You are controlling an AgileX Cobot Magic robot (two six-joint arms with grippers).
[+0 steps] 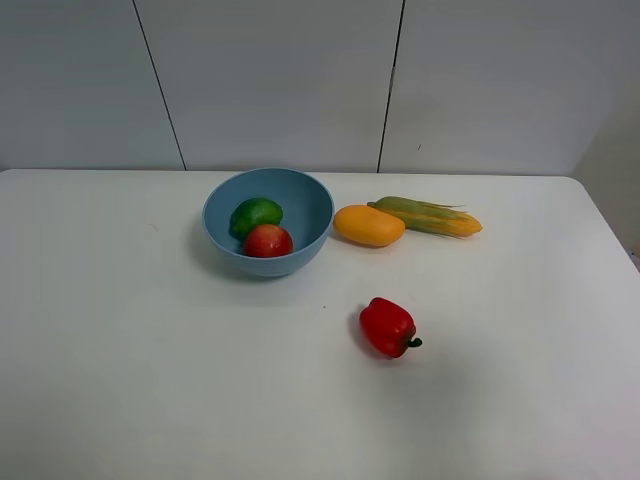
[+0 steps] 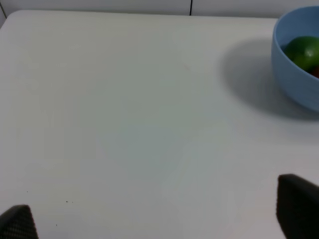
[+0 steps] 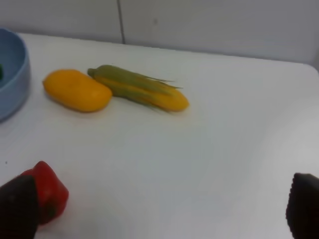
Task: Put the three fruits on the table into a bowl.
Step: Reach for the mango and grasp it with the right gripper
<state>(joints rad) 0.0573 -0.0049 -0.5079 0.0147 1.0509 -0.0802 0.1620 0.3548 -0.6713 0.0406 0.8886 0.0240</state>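
The light-blue bowl point(image 1: 268, 220) stands on the white table point(image 1: 150, 360) and holds the green lime point(image 1: 256, 214) and the red apple point(image 1: 268, 241). The orange-yellow mango point(image 1: 368, 225) lies on the table just right of the bowl, touching the corn cob. Neither gripper shows in the exterior high view. The left gripper point(image 2: 154, 216) is open and empty over bare table, left of the bowl point(image 2: 299, 59); the lime point(image 2: 304, 52) shows inside it. The right gripper point(image 3: 159, 209) is open and empty, with the mango point(image 3: 76, 90) well ahead of it.
A corn cob point(image 1: 428, 216) with green husk lies right of the mango; it also shows in the right wrist view point(image 3: 142, 88). A red bell pepper point(image 1: 388, 327) sits in front of the mango, close beside one right fingertip in the right wrist view point(image 3: 50, 191).
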